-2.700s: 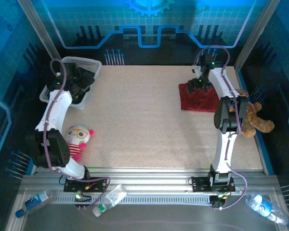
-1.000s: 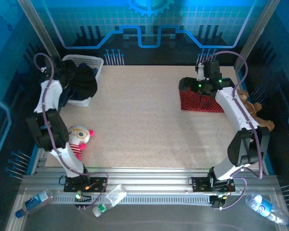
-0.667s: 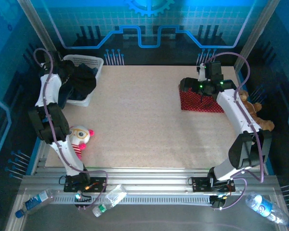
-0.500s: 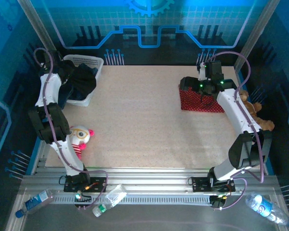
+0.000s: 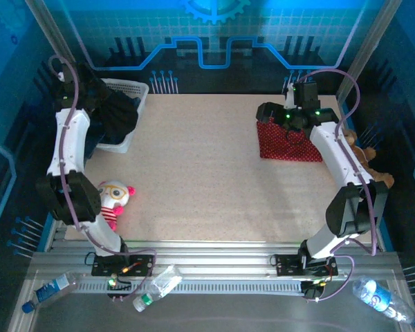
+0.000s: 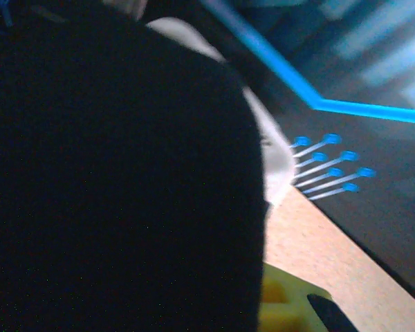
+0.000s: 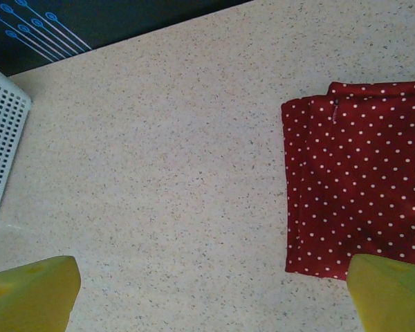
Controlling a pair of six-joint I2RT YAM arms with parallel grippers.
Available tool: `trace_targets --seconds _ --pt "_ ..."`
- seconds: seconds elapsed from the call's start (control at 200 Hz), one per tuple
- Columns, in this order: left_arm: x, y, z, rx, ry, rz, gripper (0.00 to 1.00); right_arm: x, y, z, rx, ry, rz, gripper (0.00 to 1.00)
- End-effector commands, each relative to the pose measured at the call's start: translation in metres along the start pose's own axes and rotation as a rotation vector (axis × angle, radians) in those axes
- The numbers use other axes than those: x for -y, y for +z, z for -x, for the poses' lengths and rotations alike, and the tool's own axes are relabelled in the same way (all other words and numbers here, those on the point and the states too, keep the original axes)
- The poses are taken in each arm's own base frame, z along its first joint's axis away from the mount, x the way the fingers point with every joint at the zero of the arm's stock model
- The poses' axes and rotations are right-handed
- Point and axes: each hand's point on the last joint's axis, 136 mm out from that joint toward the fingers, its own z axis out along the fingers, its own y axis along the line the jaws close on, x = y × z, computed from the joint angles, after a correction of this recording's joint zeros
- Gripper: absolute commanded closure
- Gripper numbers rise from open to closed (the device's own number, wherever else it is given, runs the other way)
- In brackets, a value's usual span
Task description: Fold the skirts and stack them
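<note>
Black skirt (image 5: 119, 116) pinched in my left end effector (image 5: 97, 97), hanging below it, just over basket (image 5: 135, 88); judged lift-out for folding. Right end effector (image 7: 211, 294) spread wide, hovering beside folded red dotted skirt (image 7: 360, 194) on counter (image 7: 180, 173): likely stack base.

Table (image 5: 207, 173) centre open; basket (image 5: 128, 88) back-left, red skirt (image 5: 283, 145) back-right, plush (image 5: 113, 200) front-left.
</note>
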Motion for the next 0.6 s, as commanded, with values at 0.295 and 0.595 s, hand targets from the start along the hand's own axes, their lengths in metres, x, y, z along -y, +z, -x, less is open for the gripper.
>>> trace_targets --seconds 0.295,0.595 --pt "0.169 -0.091 -0.081 0.003 0.496 -0.457 1.0 -0.01 -0.031 0.031 0.338 0.146 0.083 0.0" --pt "0.214 -0.092 -0.307 -0.283 1.181 -0.583 1.0 -0.005 -0.025 -0.005 0.207 0.032 0.073 0.0"
